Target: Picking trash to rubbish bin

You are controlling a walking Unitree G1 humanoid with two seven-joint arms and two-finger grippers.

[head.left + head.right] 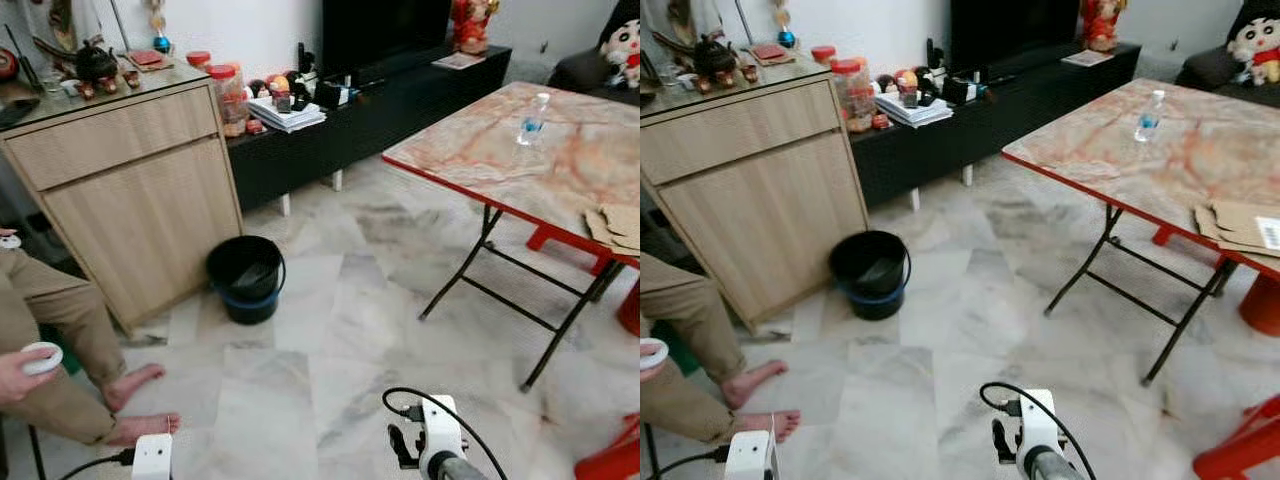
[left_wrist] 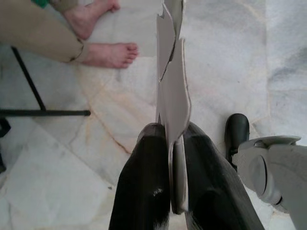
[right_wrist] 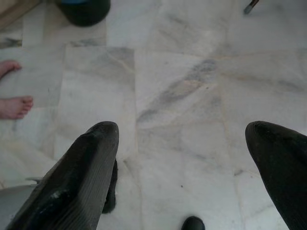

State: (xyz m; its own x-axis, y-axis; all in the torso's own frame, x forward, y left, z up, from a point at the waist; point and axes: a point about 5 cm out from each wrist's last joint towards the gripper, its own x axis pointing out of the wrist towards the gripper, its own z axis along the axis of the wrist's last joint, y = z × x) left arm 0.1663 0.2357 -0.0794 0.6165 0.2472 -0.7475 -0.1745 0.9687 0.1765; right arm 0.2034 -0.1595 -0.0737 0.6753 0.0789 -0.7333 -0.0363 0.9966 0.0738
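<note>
Left gripper [image 2: 175, 143] is clamped tight on a flat piece of cardboard [image 2: 173, 91], edge-on between the two black fingers [image 2: 144, 187], the sheet sticking out past the tips over the marble floor [image 2: 225, 57]. Right gripper [image 3: 182, 143] hangs with its fingers spread wide apart, nothing between them, just pale tiles below. From the head camera, the black rubbish bin [image 1: 246, 277] sits on the floor at about eleven o'clock, near the corner of the wooden cabinet [image 1: 130, 190]. Out at two o'clock stands the folding surface [image 1: 480, 150] with its marbled top and red edge; a small water bottle [image 1: 533, 120] stands upright on it, and more flat cardboard sheets [image 1: 618, 228] lie at its near right edge. A person sits at nine o'clock, bare feet [image 1: 135, 385] on the tiles, a hand [image 1: 15, 375] holding a small white object [image 1: 42, 358]. At twelve o'clock, a low black TV bench [image 1: 380, 100] runs along the wall.
</note>
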